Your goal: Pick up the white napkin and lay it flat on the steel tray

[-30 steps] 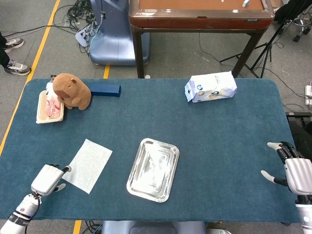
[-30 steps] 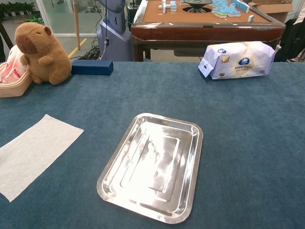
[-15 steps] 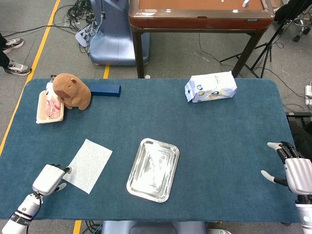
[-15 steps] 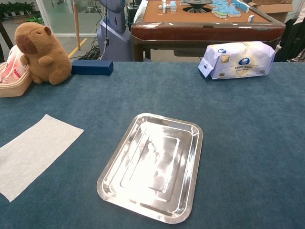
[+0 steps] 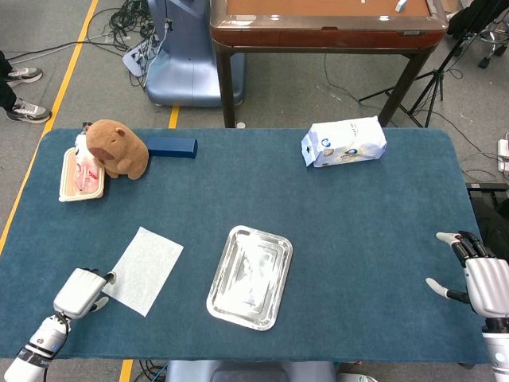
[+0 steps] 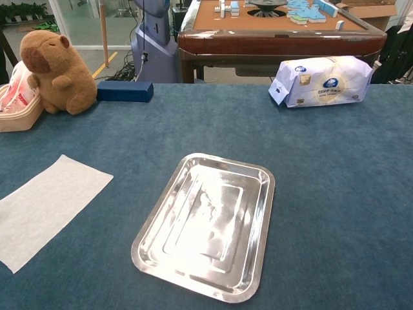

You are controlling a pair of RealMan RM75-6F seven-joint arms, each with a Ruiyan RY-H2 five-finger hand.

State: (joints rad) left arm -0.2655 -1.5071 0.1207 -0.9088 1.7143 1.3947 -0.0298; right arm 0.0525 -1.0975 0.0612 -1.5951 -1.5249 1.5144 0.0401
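I have my left hand at the white napkin, fingers touching its near corner; I cannot tell if they pinch. Next: secure it, carry rightward to the steel tray. My right hand idles, fingers spread.

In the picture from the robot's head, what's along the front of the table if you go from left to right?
Left robot hand → napkin → tray → right robot hand.
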